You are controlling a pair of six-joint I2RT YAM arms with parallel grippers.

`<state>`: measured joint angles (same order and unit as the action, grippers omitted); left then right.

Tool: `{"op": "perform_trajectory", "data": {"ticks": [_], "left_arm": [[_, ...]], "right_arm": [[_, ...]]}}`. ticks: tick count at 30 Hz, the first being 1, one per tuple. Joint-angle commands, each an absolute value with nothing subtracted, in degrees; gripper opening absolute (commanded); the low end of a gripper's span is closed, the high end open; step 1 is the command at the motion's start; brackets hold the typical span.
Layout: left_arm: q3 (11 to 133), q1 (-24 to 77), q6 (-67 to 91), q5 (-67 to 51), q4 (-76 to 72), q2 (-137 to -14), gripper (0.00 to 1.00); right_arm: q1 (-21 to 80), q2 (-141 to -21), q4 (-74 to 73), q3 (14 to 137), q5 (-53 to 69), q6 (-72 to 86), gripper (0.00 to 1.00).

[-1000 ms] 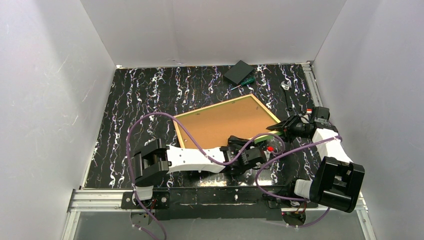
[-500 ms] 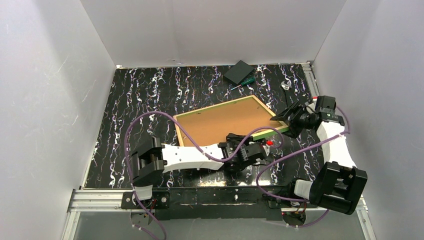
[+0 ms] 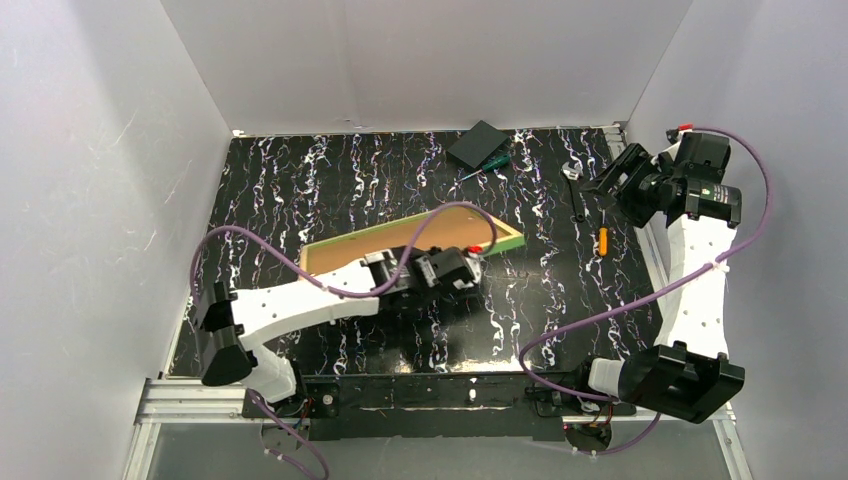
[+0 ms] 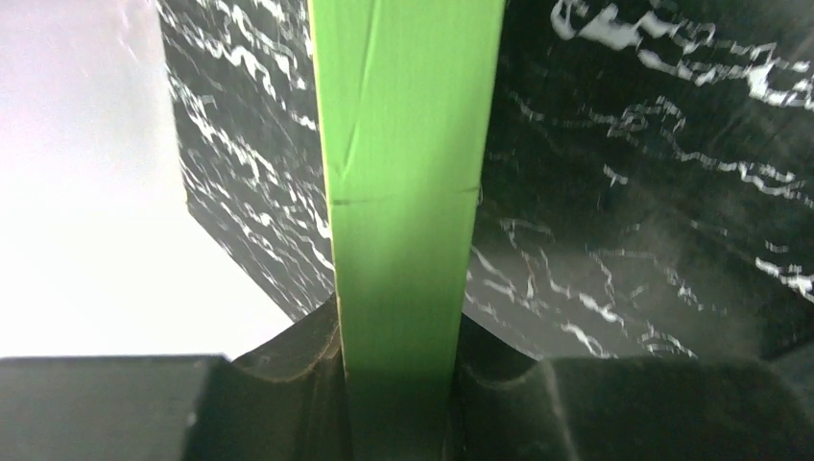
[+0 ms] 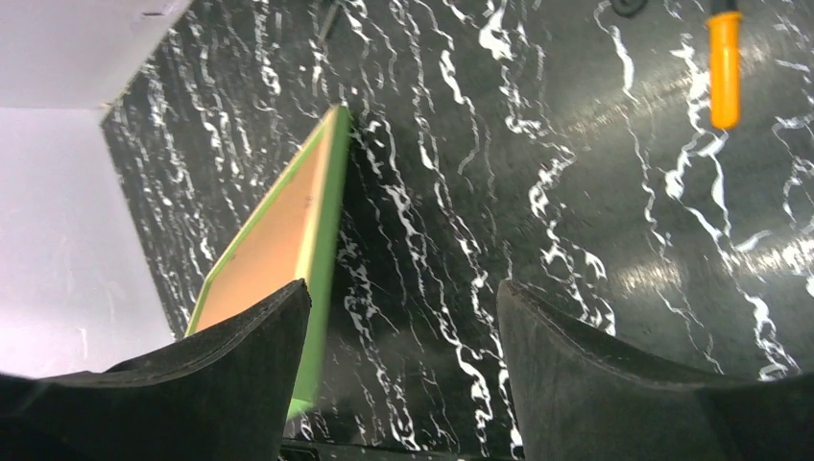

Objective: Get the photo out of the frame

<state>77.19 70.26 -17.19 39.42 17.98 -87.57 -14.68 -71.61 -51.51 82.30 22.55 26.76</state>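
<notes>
Frame (image 3: pixel 380 238), green-edged, stands tipped up near the middle of the black marbled table (image 3: pixel 300 190), brown backing board (image 3: pixel 465 230) seated in it and facing up; the photo is hidden, likely under that board, so removal looks barely begun. Left gripper (image 4: pixel 398 370) clenches the frame's five-o'clock rim. Right gripper (image 5: pixel 403 317) hangs spread, empty, toward two o'clock, well apart.

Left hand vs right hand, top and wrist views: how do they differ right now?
The left hand is clamped on the green edge of the frame, which is tilted up off the table. The right hand is open and empty. The left hand sits mid-table, while the right hand is up at the far right edge, clear of the frame. Shared: both are black, two-fingered hands.
</notes>
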Motion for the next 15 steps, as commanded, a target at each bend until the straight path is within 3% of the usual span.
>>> {"op": "perform_trajectory", "data": {"ticks": [1, 15], "left_arm": [[83.96, 66.73, -5.43, 34.82, 37.0, -82.6, 0.0], [109.02, 62.16, 3.95, 25.54, 55.76, -88.03, 0.0]], "right_arm": [[-14.92, -71.02, -56.69, 82.86, 18.08, 23.46, 0.78], [-14.88, -66.89, -53.86, 71.39, 18.03, 22.88, 0.76]]}}
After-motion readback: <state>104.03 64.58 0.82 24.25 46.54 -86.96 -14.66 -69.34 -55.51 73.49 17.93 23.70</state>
